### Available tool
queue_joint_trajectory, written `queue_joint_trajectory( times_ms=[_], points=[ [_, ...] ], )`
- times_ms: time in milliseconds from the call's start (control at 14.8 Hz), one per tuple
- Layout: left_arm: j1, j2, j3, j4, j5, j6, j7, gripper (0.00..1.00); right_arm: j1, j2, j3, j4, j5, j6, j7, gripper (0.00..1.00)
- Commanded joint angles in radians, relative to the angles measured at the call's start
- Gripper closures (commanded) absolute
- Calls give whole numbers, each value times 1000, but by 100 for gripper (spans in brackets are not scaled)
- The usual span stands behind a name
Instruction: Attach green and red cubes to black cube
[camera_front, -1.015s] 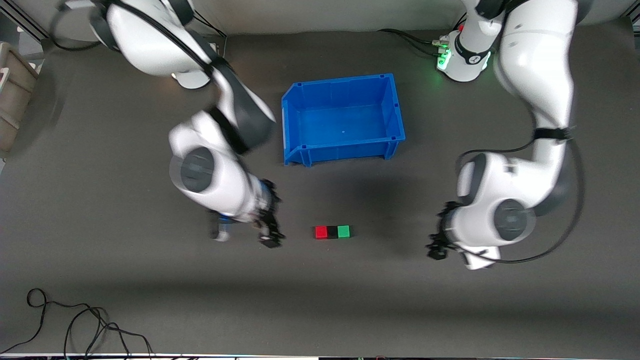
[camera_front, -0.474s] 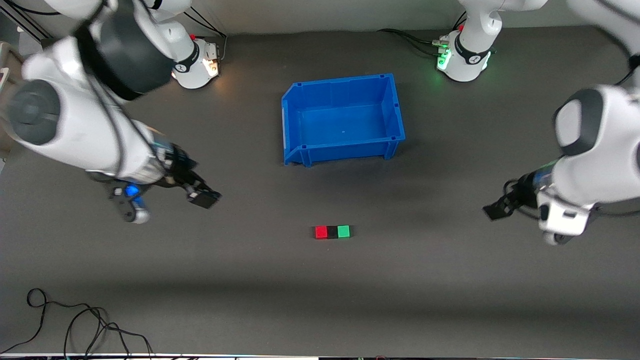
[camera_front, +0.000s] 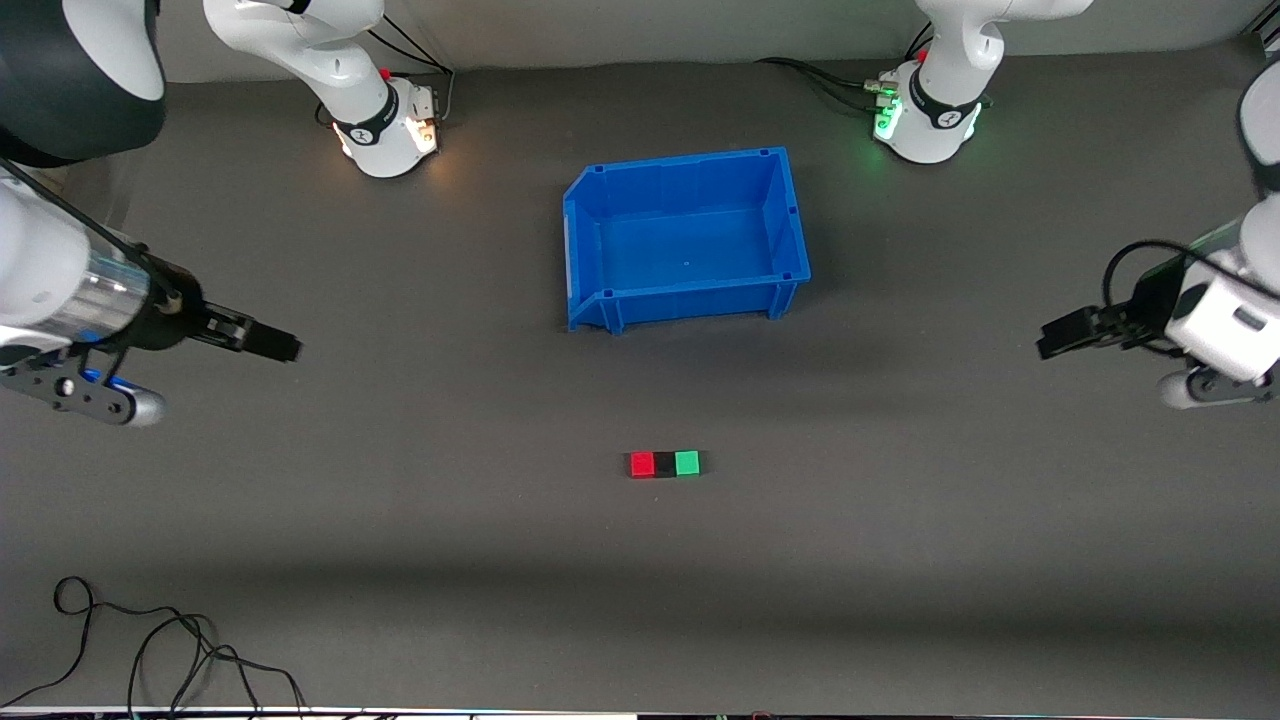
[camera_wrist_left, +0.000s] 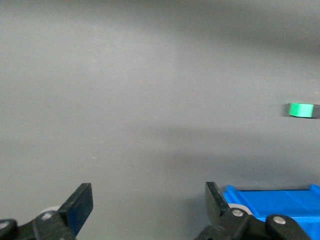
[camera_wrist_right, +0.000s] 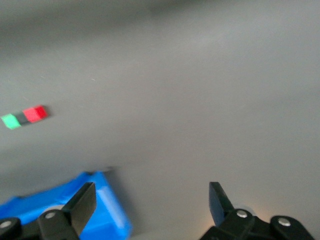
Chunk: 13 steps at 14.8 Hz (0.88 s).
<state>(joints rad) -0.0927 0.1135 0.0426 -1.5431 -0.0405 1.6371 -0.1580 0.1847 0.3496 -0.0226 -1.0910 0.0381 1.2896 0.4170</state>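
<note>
Red cube (camera_front: 642, 464), black cube (camera_front: 664, 464) and green cube (camera_front: 687, 463) sit joined in a row midway between the wide-open, empty left gripper (camera_front: 1062, 336) and right gripper (camera_front: 270, 342).

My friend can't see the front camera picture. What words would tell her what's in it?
A red cube, black cube and green cube sit joined in a row on a grey table, nearer the camera than a blue bin. The open left pincer and right pincer hover at the table's ends.
</note>
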Motion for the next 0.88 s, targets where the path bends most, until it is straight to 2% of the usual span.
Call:
queue_joint_trajectory(
  times_ms=[0,135,203,406,609,812],
  points=[
    [2,-112,-7,-68,63,-9,26,0,15,-64,-31,-92,-33,25,-115,0],
    [4,-126,-7,-71,65,-46,35,0,16,-84,-42,-133,-35,59,-145,0],
    [4,-132,-7,-75,64,-51,51,0,16,-104,-43,-180,-35,101,-159,0],
    [7,-208,-6,-172,60,-23,75,0,19,-190,-62,-331,-35,224,-208,0],
    [45,-213,-6,-172,51,-29,130,0,-10,-303,-62,-508,-33,362,-234,0],
    [48,-180,-6,-138,44,-8,134,0,-65,-327,-54,-538,-26,376,-273,0]
  ],
)
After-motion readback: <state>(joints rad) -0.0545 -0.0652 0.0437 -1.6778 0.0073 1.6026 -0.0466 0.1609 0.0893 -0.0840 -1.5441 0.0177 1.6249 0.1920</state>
